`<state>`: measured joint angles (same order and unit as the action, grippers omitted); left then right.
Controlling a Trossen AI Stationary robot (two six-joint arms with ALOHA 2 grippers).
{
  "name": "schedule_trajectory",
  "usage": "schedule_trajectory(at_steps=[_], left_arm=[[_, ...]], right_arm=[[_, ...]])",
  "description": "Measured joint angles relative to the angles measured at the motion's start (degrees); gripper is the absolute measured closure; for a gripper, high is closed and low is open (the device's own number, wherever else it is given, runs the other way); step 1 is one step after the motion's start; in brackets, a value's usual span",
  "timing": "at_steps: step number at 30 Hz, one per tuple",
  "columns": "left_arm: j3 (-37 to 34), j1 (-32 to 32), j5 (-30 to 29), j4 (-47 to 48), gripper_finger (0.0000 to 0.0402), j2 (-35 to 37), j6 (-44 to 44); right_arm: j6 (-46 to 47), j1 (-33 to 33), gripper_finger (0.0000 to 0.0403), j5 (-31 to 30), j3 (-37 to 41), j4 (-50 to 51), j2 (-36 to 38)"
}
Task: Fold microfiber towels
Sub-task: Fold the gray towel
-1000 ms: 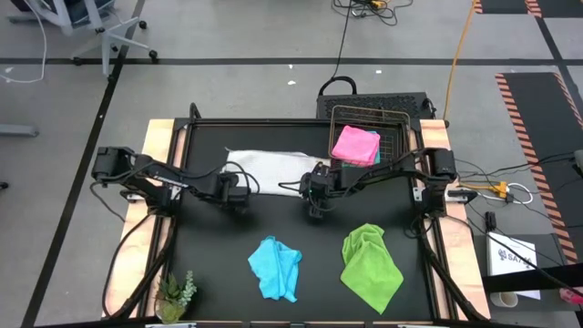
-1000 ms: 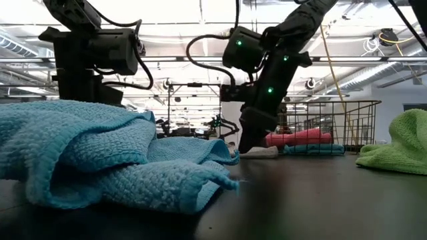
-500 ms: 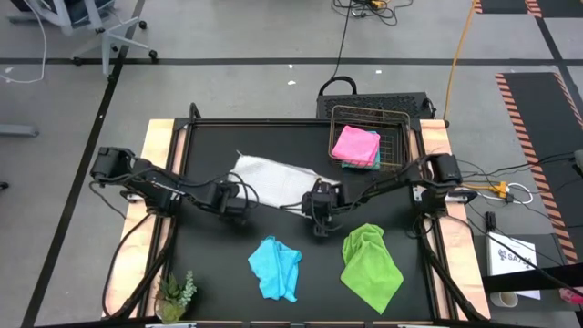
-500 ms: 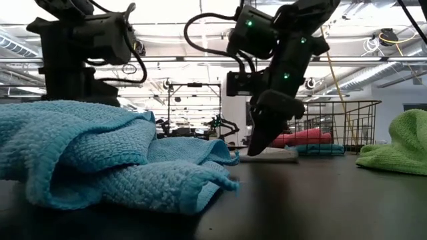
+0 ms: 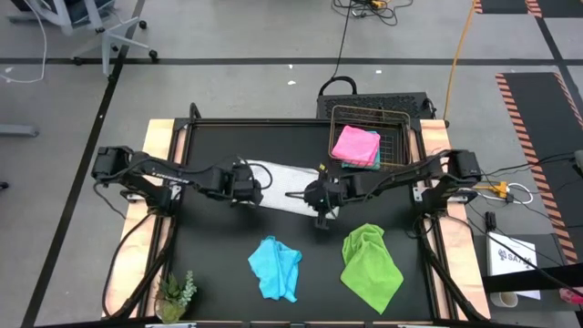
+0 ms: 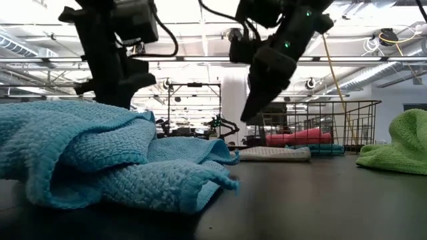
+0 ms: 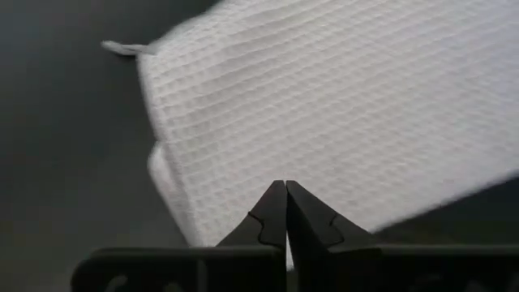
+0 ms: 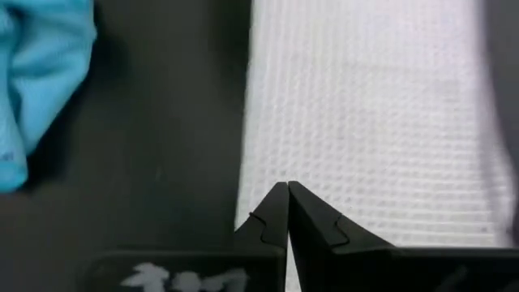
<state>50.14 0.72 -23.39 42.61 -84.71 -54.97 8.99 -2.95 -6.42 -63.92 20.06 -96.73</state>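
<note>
At the near left corner of the desk (image 5: 182,239) we saw a small plant (image 5: 175,293), well clear of the work. The left claw (image 5: 246,185) hung over the left end of the white towel (image 5: 284,176), its fingers pinched tight with nothing between them — the wrist view showed only flat waffle cloth below the tips. We judged the towel lay doubled flat in the middle so that both arms could reach an end of it.

Nearer the front lay a blue towel (image 5: 276,267), crumpled and not yet folded. The right claw (image 5: 318,199) was just over the right end of the white towel, also clenched on nothing; the low view showed it lifted clear of the cloth. A green towel (image 5: 370,262) sat bunched near the front right, apart from the others.

Toward the far right stood a wire basket (image 5: 398,138) holding a pink towel (image 5: 355,144) on top of a blue one — we took these as the finished folds, stacked out of the way.

No label on the towels or basket could be read; a printed card beyond the desk's right edge was too small to make out.
</note>
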Motion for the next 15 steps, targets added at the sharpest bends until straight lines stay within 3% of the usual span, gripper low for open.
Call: schedule_trajectory(at_steps=[9, 15], left_arm=[[-5.7, -2.3, 0.9, -0.6, 0.0387, 0.0, -1.8], [-11.0, -1.3, 4.2, -7.9, 0.0396, 0.0, -4.6]], right_arm=[[0.0, 0.1, 0.0403, -4.3, -0.1, -2.7, 4.3], [-1.1, 1.4, 0.0403, -7.2, -0.1, -3.5, 4.4]])
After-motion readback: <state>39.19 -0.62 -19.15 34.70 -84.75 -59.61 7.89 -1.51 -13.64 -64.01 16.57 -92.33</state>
